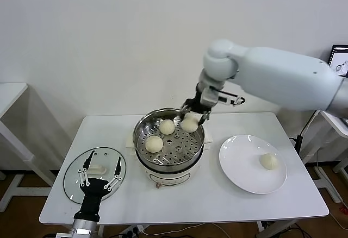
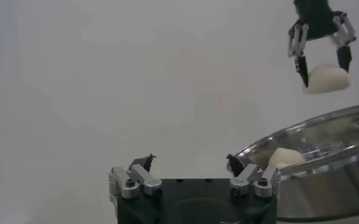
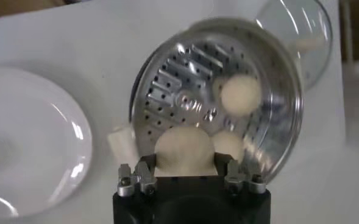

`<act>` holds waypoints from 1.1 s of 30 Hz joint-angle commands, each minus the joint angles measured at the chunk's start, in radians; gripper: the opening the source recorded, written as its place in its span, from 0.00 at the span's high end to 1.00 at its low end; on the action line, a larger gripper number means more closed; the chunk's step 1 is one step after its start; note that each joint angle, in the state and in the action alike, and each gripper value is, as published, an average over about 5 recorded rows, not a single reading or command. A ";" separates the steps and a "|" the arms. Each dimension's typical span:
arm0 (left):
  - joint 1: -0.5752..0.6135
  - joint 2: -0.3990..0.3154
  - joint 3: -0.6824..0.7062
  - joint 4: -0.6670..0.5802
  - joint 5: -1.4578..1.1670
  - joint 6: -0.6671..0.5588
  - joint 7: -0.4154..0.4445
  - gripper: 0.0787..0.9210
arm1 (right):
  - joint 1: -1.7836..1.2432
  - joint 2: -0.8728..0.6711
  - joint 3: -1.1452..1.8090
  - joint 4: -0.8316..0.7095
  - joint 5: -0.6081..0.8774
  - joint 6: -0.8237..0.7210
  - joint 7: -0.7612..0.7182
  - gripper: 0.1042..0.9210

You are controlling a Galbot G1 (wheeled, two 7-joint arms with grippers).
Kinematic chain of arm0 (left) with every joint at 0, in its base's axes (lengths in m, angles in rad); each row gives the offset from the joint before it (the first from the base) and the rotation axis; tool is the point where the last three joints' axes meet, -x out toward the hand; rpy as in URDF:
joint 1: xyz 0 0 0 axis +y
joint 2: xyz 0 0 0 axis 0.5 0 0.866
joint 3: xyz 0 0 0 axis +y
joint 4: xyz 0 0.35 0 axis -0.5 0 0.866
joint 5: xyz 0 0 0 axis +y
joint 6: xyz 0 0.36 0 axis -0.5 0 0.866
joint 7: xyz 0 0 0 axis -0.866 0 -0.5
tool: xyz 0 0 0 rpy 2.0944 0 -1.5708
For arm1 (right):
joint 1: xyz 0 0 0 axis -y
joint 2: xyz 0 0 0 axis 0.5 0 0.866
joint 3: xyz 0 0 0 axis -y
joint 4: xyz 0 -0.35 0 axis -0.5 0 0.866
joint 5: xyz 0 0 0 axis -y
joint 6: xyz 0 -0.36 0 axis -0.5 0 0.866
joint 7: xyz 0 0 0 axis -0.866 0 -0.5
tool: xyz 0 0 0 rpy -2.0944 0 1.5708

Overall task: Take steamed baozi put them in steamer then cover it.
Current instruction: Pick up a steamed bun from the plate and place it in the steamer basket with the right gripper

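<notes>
Baozi number three (image 1: 190,124) sits pinched between my right fingers (image 1: 198,114), which are closed on its sides, and it hangs above the steamer's far rim. Two more buns already lie in the steamer (image 1: 142,133): one near the back (image 1: 166,126), well below the bun I carry, and one toward the front left (image 1: 154,144). The fourth (image 1: 268,161) waits on the white plate (image 1: 239,167) to the steamer's right.

In my judgement, the step in hand is setting this bun down on the perforated floor. My right wrist view shows free floor on the side away from the two seated buns, so I would carry the load toward that open patch and avoid lowering it against the back bun, which lies well below it. I would go down until the dough rests on the metal, then part the fingers only enough to free it, since soft dough may cling or dent. Lifting straight up afterwards should keep the fingertips off the rim.

My right gripper (image 3: 185,167) is the one at work. My left gripper (image 1: 99,176) hovers high over the cover (image 1: 73,181), which lies flat on the tabletop (image 1: 206,205) to the steamer's left; its fingers are spread wide and hold nothing.
</notes>
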 commanded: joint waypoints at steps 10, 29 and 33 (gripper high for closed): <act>-0.005 -0.002 0.002 0.003 -0.001 0.001 -0.004 0.12 | -0.153 0.103 -0.005 0.029 -0.276 0.241 0.067 0.31; -0.008 0.002 -0.006 0.011 -0.002 -0.017 -0.009 0.12 | -0.199 0.166 0.000 -0.055 -0.303 0.235 0.072 0.30; -0.010 0.005 -0.006 0.013 -0.002 -0.016 -0.010 0.12 | -0.184 0.152 0.005 -0.041 -0.288 0.225 0.081 0.24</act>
